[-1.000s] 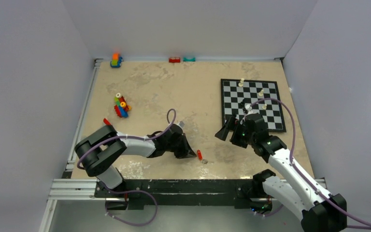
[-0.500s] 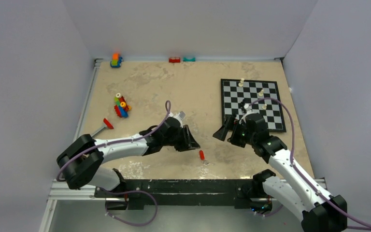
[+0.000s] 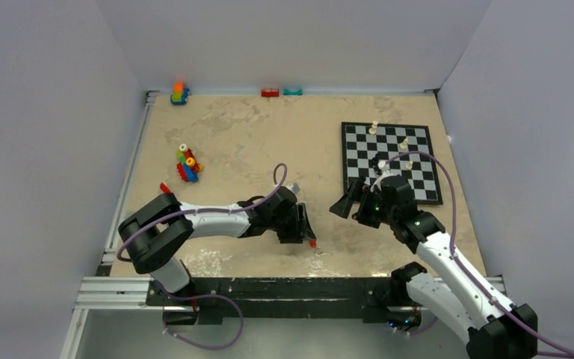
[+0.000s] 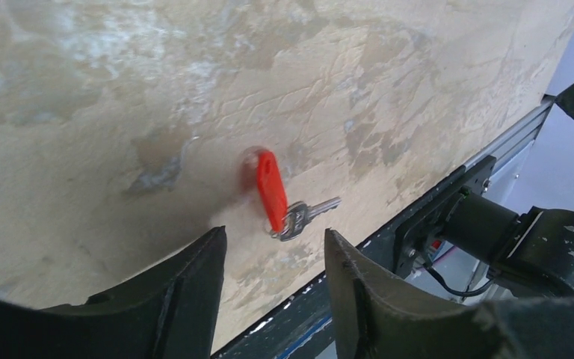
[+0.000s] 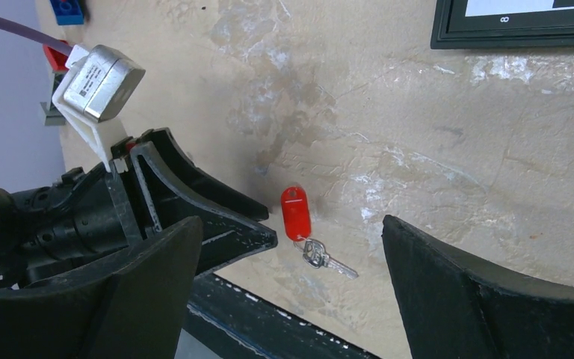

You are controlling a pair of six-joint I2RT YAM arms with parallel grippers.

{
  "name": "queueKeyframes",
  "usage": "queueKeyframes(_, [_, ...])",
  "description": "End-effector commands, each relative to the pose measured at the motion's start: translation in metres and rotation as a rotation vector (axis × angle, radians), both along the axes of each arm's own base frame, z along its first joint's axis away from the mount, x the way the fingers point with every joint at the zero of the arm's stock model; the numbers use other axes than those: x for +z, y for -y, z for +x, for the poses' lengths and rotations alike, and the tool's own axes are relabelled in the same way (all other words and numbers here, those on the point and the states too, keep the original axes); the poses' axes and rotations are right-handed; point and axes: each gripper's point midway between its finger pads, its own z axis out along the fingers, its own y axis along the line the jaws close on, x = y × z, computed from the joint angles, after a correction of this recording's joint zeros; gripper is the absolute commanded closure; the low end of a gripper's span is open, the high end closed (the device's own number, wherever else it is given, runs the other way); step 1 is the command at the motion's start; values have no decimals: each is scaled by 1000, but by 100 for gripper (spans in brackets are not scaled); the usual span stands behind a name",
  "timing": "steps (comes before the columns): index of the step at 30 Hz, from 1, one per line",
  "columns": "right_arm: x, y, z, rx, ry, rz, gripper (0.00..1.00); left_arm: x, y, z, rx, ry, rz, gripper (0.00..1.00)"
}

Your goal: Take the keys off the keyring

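Both empty: left tool [image 4: 275, 241] part-open, right tool [image 5: 290, 226] wide | keys [image 4: 299, 215] on mottled beige table [image 3: 269, 134] | grey walls [image 3: 269, 37]

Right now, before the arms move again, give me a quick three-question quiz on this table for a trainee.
1. True or false: the left gripper is shut on the keys.
2. Pick one: the chessboard lies A) at the near left corner of the table, B) on its right side, toward the far edge, C) under the keys.
3. Fill in: the right gripper is ___ and holds nothing.
Key: 1 false; 2 B; 3 open.
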Motion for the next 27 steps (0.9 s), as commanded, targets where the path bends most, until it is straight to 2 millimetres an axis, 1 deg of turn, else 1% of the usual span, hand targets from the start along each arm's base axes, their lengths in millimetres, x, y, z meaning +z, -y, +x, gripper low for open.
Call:
queueKeyframes(1, [10,-4,0,26,35,19,5,15,22,9,-1,40,-44,48])
queueKeyframes(6, [8,-4,0,25,33,16,5,10,24,11,4,43,-38,55])
queueKeyframes(11, [7,-4,0,28,30,13,5,4,24,14,15,40,-12,59])
queueKeyframes(15, [9,-4,1,27,32,9,5,0,26,15,23,32,-14,65])
queueKeyframes(21, [3,-3,-2,32,23,6,5,-1,37,17,8,24,-35,78])
queueKeyframes(25, [3,-2,-2,35,20,-3,5,0,42,18,3,26,-51,84])
queueKeyframes(27, [5,-2,-2,35,22,-8,5,3,41,19,3,33,-54,92])
